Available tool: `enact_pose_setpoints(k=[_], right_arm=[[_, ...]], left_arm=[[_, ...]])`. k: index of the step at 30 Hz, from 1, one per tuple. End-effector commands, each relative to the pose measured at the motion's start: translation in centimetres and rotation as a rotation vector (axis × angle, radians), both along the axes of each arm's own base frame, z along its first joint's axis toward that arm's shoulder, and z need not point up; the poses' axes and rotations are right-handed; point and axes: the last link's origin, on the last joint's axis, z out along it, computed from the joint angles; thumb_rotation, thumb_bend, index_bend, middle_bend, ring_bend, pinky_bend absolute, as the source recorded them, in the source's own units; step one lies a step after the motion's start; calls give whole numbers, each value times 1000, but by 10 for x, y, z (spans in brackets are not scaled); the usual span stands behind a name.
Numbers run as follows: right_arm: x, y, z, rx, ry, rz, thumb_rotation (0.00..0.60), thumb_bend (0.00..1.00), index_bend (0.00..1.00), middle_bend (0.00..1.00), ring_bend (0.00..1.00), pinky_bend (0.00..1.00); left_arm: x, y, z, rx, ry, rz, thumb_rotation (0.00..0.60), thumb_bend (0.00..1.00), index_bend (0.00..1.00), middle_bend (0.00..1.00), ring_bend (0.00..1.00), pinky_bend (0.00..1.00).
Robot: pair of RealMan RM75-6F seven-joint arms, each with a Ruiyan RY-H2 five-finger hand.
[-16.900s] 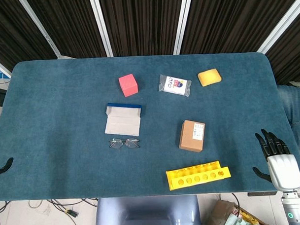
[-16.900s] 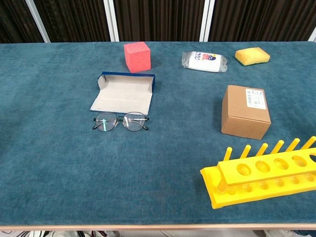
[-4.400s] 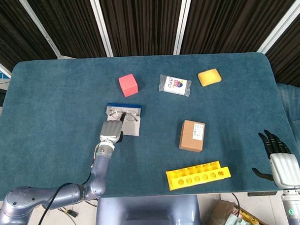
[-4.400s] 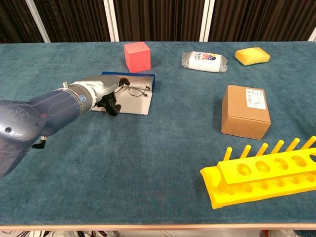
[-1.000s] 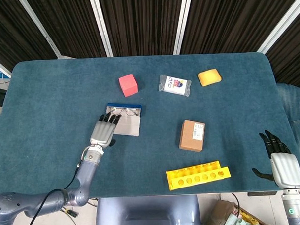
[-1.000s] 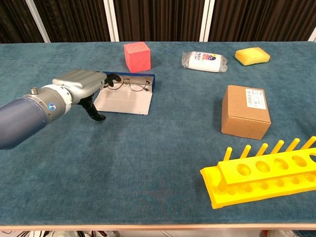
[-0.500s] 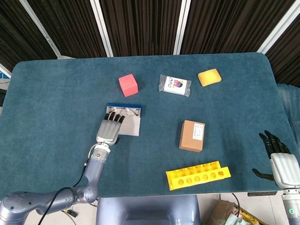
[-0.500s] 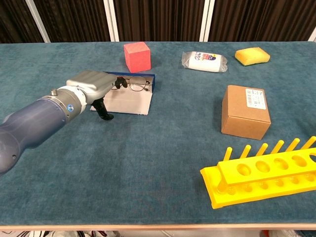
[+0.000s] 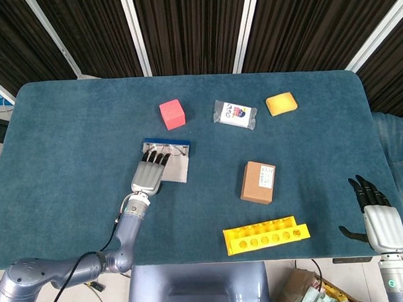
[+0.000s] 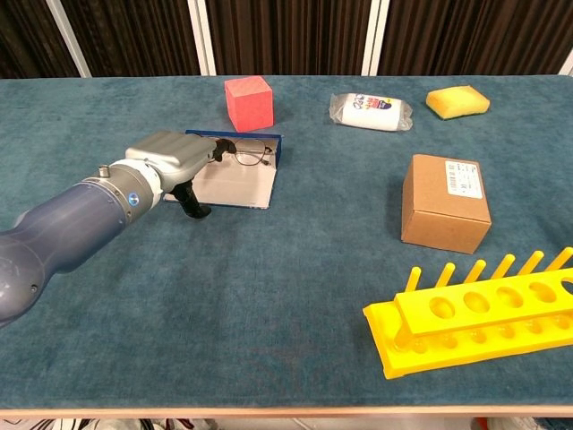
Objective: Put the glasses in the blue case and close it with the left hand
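Lying flat over the left part of the open blue case point(image 9: 169, 160), the left hand point(image 9: 148, 174) had its fingers point(image 9: 153, 156) stretched forward and slightly apart, their tips reaching the glasses point(image 9: 173, 150). It clasped nothing — in the chest view the thumb hung down at the case's near edge, over the table point(image 10: 269, 296). The glasses sat inside the case at its far end, against the blue rim, their left lens partly hidden by the fingertips in both views. The case lay open, its pale lining facing up.

The right hand point(image 9: 376, 214) rested at the table's near right edge, well apart from everything, fingers spread and holding nothing; only the head view showed it.

Beyond the case stood a red cube point(image 9: 172, 114), and further right along the far side lay a small plastic packet point(image 9: 234, 114) and a yellow sponge point(image 9: 281, 103). A cardboard box point(image 9: 258, 182) stood right of the case, and a yellow tube rack point(image 9: 266, 235) lay near the front edge — just below the box in the head view.
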Motion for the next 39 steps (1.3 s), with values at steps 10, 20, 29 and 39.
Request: enact_pose_setpoints(k=[10, 20, 29, 39], right_arm=[[0, 0, 0, 0, 0, -3, 600, 103, 0, 0, 91, 187], [0, 0, 0, 1, -2, -3, 600, 103, 0, 0, 91, 187], [0, 0, 0, 2, -3, -6, 600, 104, 0, 0, 91, 187], [0, 0, 0, 3, -4, -7, 600, 103, 0, 0, 91, 187]], left_arm=[[2, 3, -3, 20, 0, -10, 600, 254, 85, 145, 63, 99], [2, 4, -4, 31, 11, -12, 600, 278, 84, 141, 63, 98], [2, 7, -4, 39, 16, -11, 600, 365, 84, 141, 63, 96], [5, 10, -3, 62, 23, -21, 600, 440, 86, 141, 63, 96]])
